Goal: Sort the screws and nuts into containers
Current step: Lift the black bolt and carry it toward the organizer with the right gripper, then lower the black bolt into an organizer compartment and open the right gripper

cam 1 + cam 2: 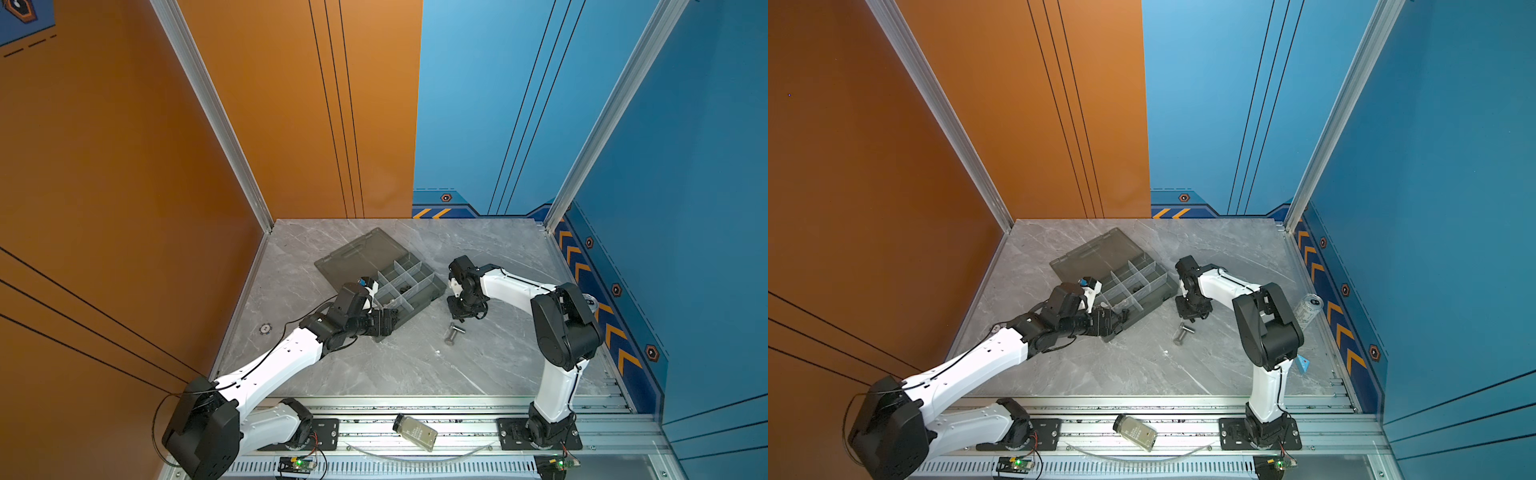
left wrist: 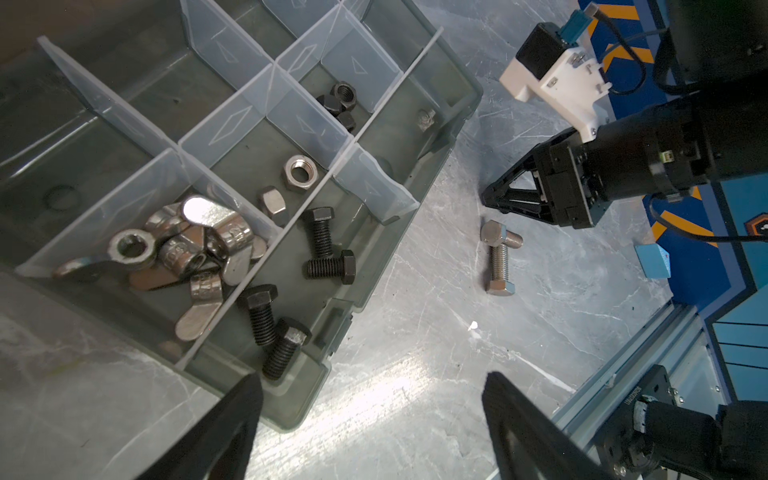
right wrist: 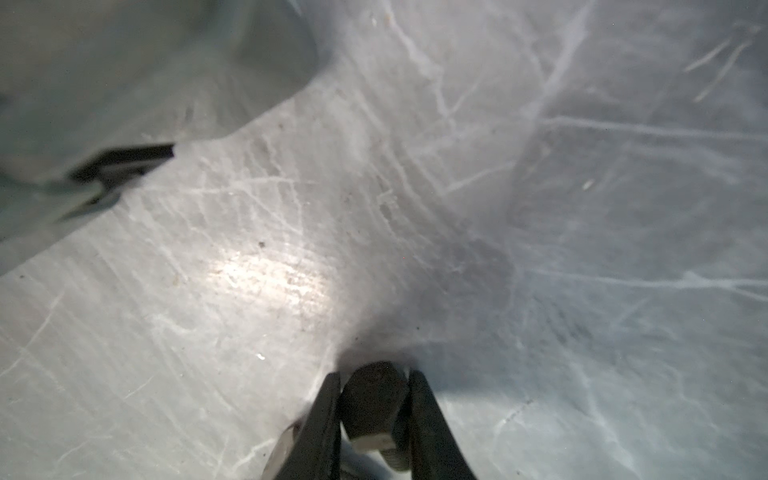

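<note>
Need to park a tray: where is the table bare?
Bare: the table's front stretch between the two silver screws and the front rail, and the back right corner beyond the right arm. Crowded: around the organiser box, with the left end effector at its near corner and the right end effector, gripping a screw, beside it.

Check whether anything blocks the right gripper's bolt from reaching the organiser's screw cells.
Nothing lies on the table between the right gripper, shut on a bolt, and the organiser box; only its side wall must be cleared. The open left gripper hovers at the black-bolt cell end, possibly crowding it.
</note>
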`<state>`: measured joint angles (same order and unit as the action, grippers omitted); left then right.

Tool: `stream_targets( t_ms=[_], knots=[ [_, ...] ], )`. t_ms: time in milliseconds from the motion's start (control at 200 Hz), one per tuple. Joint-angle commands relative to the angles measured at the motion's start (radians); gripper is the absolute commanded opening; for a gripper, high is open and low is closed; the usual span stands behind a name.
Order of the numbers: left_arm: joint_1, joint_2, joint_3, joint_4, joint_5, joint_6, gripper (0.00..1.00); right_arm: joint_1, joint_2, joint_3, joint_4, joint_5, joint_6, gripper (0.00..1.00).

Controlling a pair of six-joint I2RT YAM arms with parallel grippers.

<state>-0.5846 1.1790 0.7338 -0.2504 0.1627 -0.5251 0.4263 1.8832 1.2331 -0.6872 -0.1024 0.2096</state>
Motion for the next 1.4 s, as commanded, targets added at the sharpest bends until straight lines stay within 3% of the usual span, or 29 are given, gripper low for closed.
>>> stream_targets(
  t_ms=[0,340,370,546,886,1392],
  knots=[
    [0.015,-0.018,-0.013,-0.002,0.015,-0.008,0.85,0.003,-0.058,-0.02,0.01,-0.02,0.009,0.0],
    [0.025,-0.109,-0.035,-0.057,-0.027,-0.023,0.85,0.012,-0.173,0.102,-0.08,-0.113,0.005,0.0],
    [0.029,-0.119,-0.041,-0.059,-0.033,-0.027,0.9,0.016,-0.176,0.124,-0.086,-0.12,0.006,0.0],
    [0.043,-0.181,-0.07,-0.072,-0.058,-0.048,0.94,0.045,-0.183,0.235,-0.094,-0.168,0.02,0.0],
    [0.075,-0.293,-0.122,-0.108,-0.08,-0.072,0.98,0.154,-0.122,0.387,-0.088,-0.202,0.038,0.0],
    [0.119,-0.358,-0.161,-0.121,-0.053,-0.089,0.98,0.257,0.015,0.424,-0.046,-0.226,0.06,0.0]
  ],
)
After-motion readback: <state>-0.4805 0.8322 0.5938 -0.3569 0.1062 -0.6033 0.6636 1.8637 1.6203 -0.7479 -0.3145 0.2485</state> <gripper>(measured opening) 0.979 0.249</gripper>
